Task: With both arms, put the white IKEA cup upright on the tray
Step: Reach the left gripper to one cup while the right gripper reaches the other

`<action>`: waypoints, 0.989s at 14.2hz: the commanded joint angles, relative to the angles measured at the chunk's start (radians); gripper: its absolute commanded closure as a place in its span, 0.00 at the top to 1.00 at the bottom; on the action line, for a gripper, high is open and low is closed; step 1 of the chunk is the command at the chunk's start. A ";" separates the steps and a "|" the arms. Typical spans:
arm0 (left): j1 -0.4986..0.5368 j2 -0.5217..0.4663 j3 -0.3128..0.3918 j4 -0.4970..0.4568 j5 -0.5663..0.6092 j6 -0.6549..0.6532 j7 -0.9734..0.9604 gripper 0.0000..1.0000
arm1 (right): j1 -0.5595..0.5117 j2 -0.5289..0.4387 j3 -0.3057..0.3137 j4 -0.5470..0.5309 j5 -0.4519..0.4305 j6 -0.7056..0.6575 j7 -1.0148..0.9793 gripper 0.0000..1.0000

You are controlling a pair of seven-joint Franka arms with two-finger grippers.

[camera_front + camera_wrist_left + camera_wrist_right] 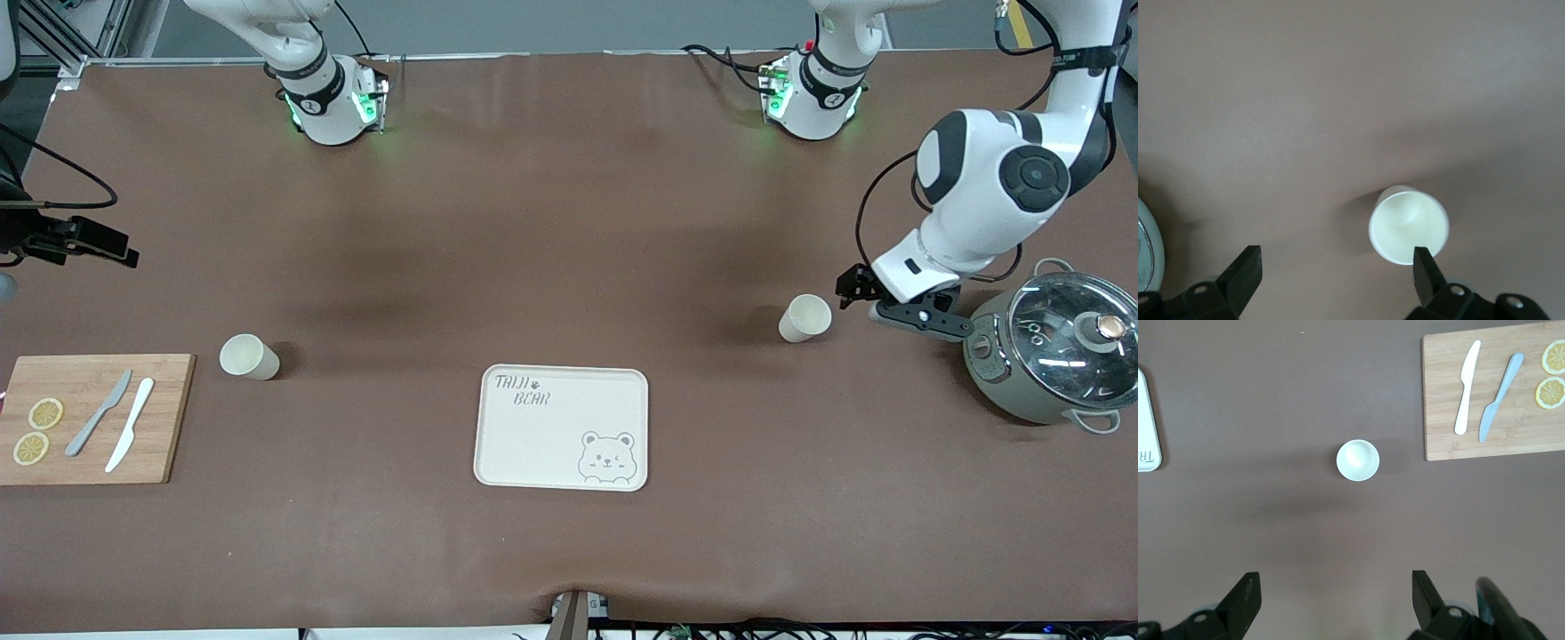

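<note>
One white cup (805, 317) stands upright on the brown table, toward the left arm's end. My left gripper (852, 289) is open and empty, well above this cup's height, on the pot's side. In the left wrist view (1338, 273) the cup (1408, 225) shows mouth up, off-centre, with one fingertip (1425, 267) over its rim. A second white cup (249, 356) stands upright toward the right arm's end. My right gripper (1336, 600) is open and empty, high above that cup (1357, 460). The cream bear tray (562, 427) lies bare between the cups, nearer the front camera.
A grey pot with a glass lid (1053, 356) stands close to the left gripper. A wooden cutting board (89, 418) with two knives and lemon slices lies beside the second cup. The board (1491, 393) and the tray's edge (1146, 420) show in the right wrist view.
</note>
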 commanded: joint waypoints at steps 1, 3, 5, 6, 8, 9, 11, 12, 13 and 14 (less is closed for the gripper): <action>0.013 0.042 -0.007 0.000 -0.028 0.040 0.032 1.00 | -0.020 0.044 0.010 0.030 0.013 -0.001 0.000 1.00; 0.015 0.071 -0.007 -0.002 -0.029 0.071 0.032 1.00 | -0.020 0.077 0.010 0.030 0.010 0.010 0.000 1.00; 0.016 0.082 -0.007 -0.014 -0.031 0.103 0.032 1.00 | -0.020 0.120 0.010 0.031 0.004 0.033 -0.001 1.00; 0.018 0.081 -0.007 -0.025 -0.029 0.115 0.032 1.00 | -0.021 0.128 0.010 0.030 -0.001 0.045 -0.001 1.00; 0.021 0.081 -0.007 -0.040 -0.042 0.140 0.030 1.00 | -0.027 0.153 0.009 0.030 -0.002 0.048 -0.001 1.00; 0.019 0.082 -0.007 -0.054 -0.057 0.164 0.030 1.00 | -0.027 0.172 0.009 0.030 -0.002 0.048 -0.001 1.00; 0.012 0.088 -0.010 -0.086 -0.074 0.221 0.023 1.00 | -0.029 0.194 0.009 0.030 -0.001 0.051 -0.001 1.00; 0.010 0.090 -0.013 -0.097 -0.074 0.241 0.018 1.00 | -0.029 0.208 0.009 0.030 -0.002 0.054 -0.001 1.00; 0.010 0.093 -0.020 -0.106 -0.074 0.258 0.015 1.00 | -0.027 0.215 0.009 0.030 -0.002 0.056 0.000 1.00; 0.010 0.097 -0.022 -0.115 -0.074 0.278 0.013 1.00 | -0.027 0.222 0.009 0.030 -0.006 0.057 0.000 1.00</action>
